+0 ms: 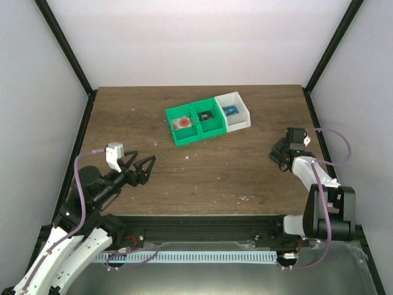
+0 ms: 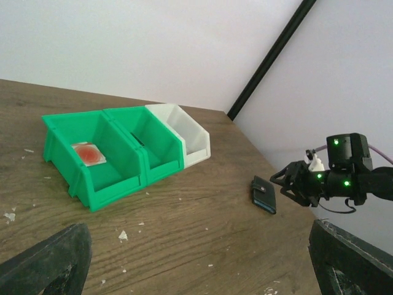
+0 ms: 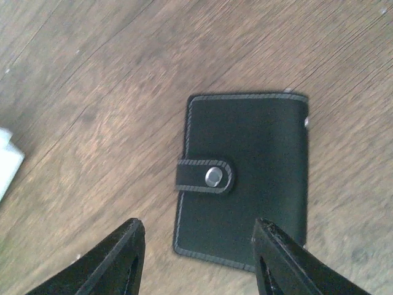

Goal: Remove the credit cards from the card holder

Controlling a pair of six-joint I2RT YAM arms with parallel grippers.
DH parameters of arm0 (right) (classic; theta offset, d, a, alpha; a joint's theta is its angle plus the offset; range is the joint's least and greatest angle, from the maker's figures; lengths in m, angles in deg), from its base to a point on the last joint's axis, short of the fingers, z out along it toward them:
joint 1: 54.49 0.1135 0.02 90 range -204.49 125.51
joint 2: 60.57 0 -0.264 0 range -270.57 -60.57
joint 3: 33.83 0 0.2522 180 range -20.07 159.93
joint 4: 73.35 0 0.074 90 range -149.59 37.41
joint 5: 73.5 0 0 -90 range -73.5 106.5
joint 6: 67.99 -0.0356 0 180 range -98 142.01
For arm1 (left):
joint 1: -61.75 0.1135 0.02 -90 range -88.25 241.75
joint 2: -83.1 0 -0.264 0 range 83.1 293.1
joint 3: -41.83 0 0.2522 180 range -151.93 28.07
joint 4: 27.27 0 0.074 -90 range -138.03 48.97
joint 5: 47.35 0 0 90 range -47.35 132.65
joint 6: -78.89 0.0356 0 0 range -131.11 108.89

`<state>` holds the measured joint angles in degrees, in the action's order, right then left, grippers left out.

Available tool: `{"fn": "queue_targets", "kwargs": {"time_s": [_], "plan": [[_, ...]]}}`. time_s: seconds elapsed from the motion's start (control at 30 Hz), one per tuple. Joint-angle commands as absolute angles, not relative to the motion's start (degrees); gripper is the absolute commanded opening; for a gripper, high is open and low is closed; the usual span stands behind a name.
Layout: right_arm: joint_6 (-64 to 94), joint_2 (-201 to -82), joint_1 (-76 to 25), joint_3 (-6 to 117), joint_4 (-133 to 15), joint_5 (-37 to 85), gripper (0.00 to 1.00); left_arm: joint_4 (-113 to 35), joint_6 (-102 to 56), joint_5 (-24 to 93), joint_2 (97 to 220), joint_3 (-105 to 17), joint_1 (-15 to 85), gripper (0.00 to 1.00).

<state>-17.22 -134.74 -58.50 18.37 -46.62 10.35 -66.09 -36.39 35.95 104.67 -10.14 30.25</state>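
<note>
Status: early stage, approach to the card holder (image 3: 245, 178), no extraction begun.

Location: holder lies flat on the desk (image 1: 202, 178) at the robot's right, well apart from the green bins (image 1: 193, 123) and the white bin (image 1: 236, 110). It is shut, with the snap strap (image 3: 206, 176) fastened across its edge. No credit cards visible at or in the holder. A flat item with a red patch (image 2: 89, 153) sits in the end green bin; cannot tell what it is.

Right tool (image 3: 198, 227): directly over the holder, pointing down. Fingers are apart and gripping nothing. One finger sits off the strap-side edge and the other is in front of the holder's near corner. Contact w/ holder can't be confirmed.

Left tool (image 1: 149, 170): released, spread wide, empty, high over the desk on the left and facing the bins, well apart from the holder.

Assessment: step in hand is securing the holder w/ the right arm.

Next move calls for, in my judgement:
- a firm pinch on the holder's edges, clear of the strap
- the snap popped and the panels opened, prob. needing the left arm brought across
- risk: a thin flat item on wood may slide rather than lift
</note>
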Motion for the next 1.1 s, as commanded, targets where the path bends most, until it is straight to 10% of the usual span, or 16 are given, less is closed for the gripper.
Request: {"fn": "queue_targets", "kwargs": {"time_s": [0.0, 1.07], "plan": [[-16.18, -138.81, -62.38, 22.21, -49.65, 10.52, 0.51, -65.47, -35.72, 36.05, 103.55, -9.71, 30.03, 0.98], [-9.51, -158.84, -63.03, 26.37, -50.78, 22.91, 0.53, -65.03, -35.63, 36.61, 102.43, -9.37, 30.06, 0.98]]}}
